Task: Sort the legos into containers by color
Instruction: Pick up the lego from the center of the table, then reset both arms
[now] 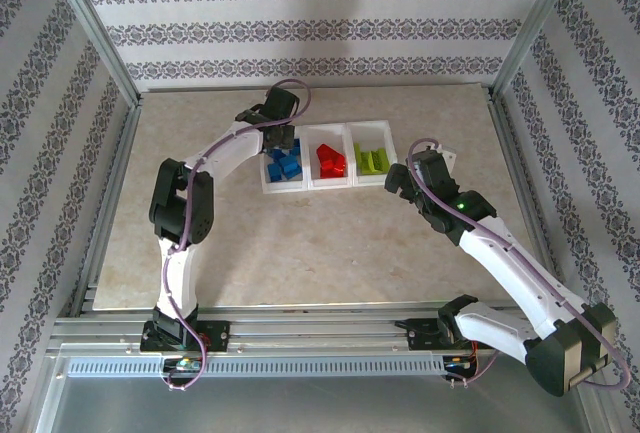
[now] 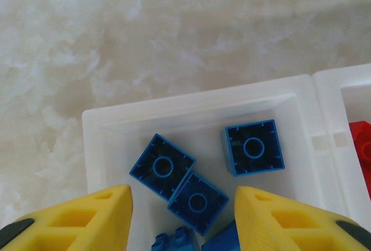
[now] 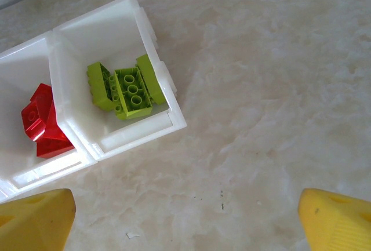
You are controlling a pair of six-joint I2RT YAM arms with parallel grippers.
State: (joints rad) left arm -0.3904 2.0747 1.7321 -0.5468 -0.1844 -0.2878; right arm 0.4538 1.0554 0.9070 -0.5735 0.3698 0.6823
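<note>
Apparently done: blue legos [image 1: 285, 165] sit in left bin of containers [image 1: 330, 185], red legos [image 1: 330, 161] in mid, green legos [image 1: 374, 160] in right, no strays seen nearby; L gripper [image 2: 182, 199] over left bin, jaws apart, holding nil; R gripper [image 3: 185, 210] just beside right bin, wide apart, empty.

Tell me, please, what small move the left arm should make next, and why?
Probably raise the left end effector clear of the left bin: its fingers stand apart holding nothing, the blue bricks lie below it, the red bricks sit in the middle bin, the green bricks in the right bin.
</note>
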